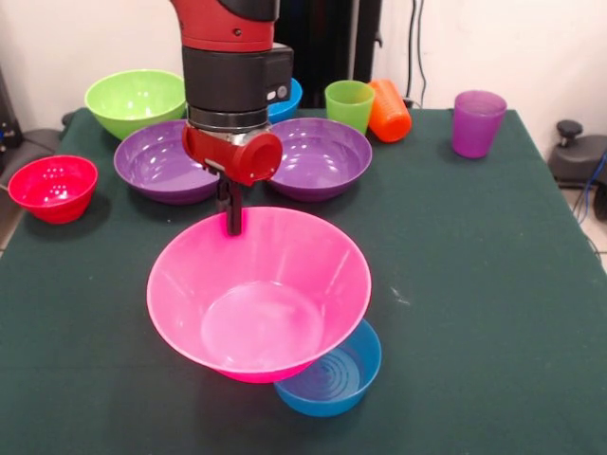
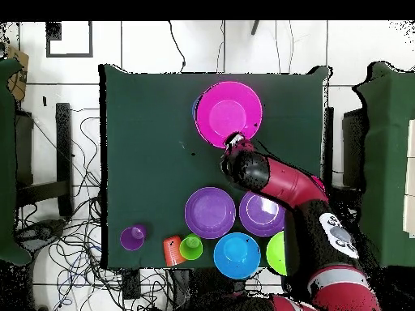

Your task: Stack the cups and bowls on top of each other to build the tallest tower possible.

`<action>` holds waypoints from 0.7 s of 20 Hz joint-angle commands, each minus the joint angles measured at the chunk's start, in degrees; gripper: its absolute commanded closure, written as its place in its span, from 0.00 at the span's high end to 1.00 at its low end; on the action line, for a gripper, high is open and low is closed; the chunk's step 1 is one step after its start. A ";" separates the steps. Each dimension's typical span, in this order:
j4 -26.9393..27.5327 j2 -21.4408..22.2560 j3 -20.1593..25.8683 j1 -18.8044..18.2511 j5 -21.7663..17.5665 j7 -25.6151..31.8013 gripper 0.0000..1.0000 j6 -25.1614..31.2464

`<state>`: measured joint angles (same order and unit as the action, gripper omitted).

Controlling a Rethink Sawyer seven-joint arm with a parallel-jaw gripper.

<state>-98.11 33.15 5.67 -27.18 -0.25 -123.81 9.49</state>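
Front view: green surface (image 1: pixel 493 284), then pink bowl (image 1: pixel 258 294) held above a blue bowl (image 1: pixel 332 374); end effector (image 1: pixel 232 220) clamped together on its far rim. Two purple bowls (image 1: pixel 322 156) behind; cups (image 1: pixel 349 102) farthest back.

No readable text, label, brand, number or sign is showing in either view. The arm (image 2: pixel 301 191) is carrying a white patch with dark marks on its red casing, well back from the gripper (image 1: pixel 232 220), but nothing on it is coming through as letters. The bowls, the cups and the green table cloth (image 1: pixel 474 284) are showing no print.
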 commanded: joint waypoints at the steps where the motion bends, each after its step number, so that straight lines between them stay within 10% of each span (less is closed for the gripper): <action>1: -2.93 -5.27 3.50 2.39 -1.74 -4.42 0.00 0.04; 14: -0.03 -7.91 -1.10 10.15 3.62 -8.85 0.00 -0.99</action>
<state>-97.92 32.58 3.14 -22.02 1.65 -123.86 6.68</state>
